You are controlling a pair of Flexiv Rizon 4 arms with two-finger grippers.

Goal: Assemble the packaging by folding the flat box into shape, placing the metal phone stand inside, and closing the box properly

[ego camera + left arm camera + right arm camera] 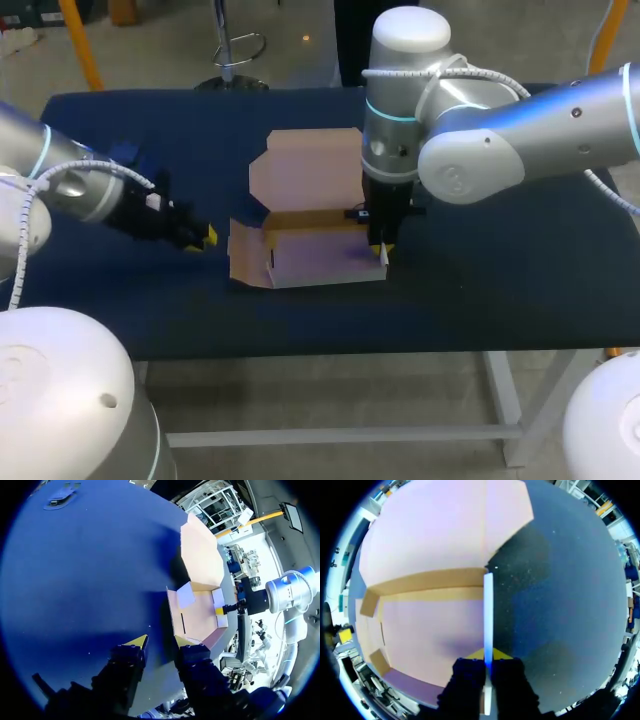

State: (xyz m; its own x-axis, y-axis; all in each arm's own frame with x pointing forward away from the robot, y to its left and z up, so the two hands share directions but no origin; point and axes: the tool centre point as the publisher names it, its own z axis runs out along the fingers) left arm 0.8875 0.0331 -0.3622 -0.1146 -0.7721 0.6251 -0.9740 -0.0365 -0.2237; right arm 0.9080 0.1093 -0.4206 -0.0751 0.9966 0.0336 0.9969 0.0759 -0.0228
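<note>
My right gripper pinches the upright side wall at the 3 o'clock end of the half-folded cardboard box, which sits mid-way across the blue table with its lid open toward 12 o'clock. My left gripper hovers at the box's 9 o'clock, fingers spread around nothing.

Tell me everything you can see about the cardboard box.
The cardboard box is pale brown, half assembled: a shallow tray with low walls raised, nothing inside, its lid lying open flat behind. It sits on the blue table. The right gripper pinches its right side wall; the left gripper is open, clear of it.
</note>
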